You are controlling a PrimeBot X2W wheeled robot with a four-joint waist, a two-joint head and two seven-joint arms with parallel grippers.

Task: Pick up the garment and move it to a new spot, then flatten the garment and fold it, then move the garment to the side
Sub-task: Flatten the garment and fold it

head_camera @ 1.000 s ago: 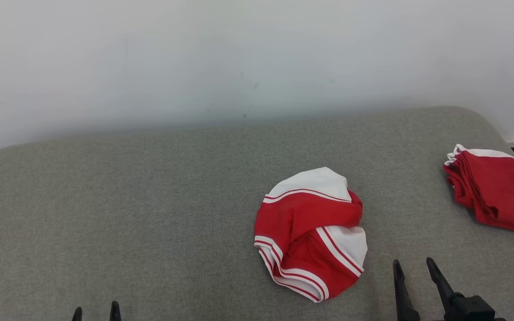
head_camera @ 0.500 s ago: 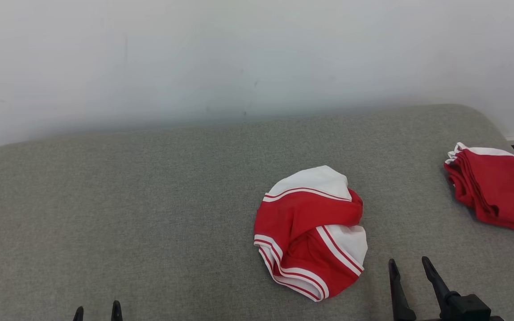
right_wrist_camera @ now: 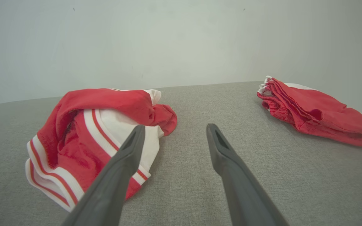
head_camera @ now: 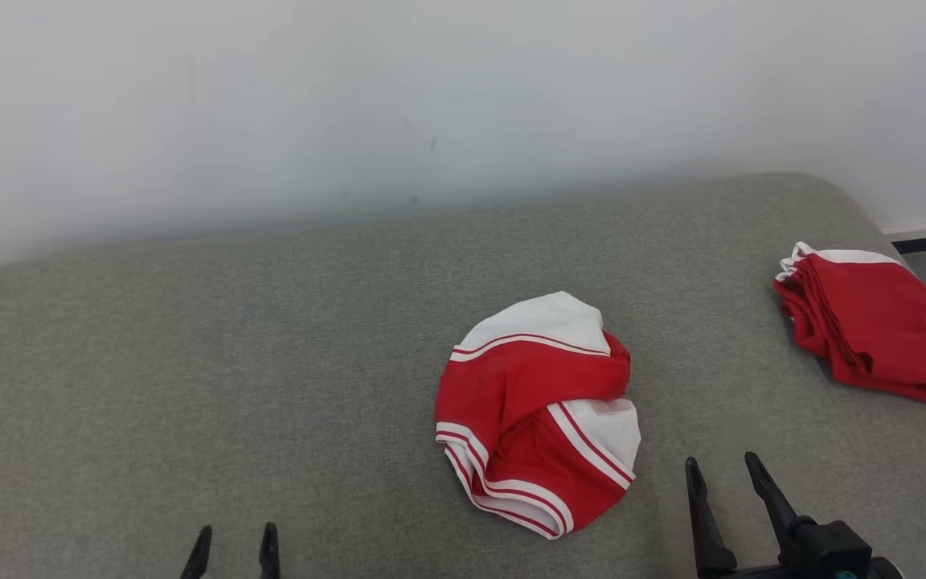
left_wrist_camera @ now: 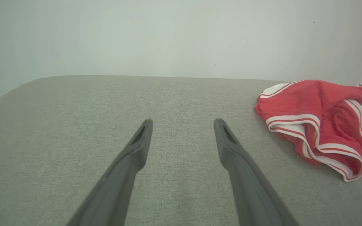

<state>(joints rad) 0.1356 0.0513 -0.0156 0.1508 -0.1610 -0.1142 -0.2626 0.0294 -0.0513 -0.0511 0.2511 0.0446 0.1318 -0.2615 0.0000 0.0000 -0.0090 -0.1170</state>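
Observation:
A crumpled red and white garment (head_camera: 539,414) with striped hems lies bunched on the grey cushion, right of centre. My right gripper (head_camera: 722,468) stands open just right of its near edge, apart from it; the right wrist view has the garment (right_wrist_camera: 101,136) left of the open fingers (right_wrist_camera: 130,147). My left gripper (head_camera: 235,537) is open at the lower left, well away from the cloth. Seen from the left wrist, the garment (left_wrist_camera: 317,124) lies far to the right of the spread fingers (left_wrist_camera: 141,139).
A folded stack of red garments (head_camera: 873,326) lies at the cushion's right edge, also seen as the red stack (right_wrist_camera: 313,111) in the right wrist view. The grey cushion (head_camera: 190,386) stretches bare to the left. A white wall (head_camera: 431,96) rises behind it.
The head camera has shifted, so the whole scene sits a little left and higher. The left gripper's tips show further right and higher. The garment has not changed shape.

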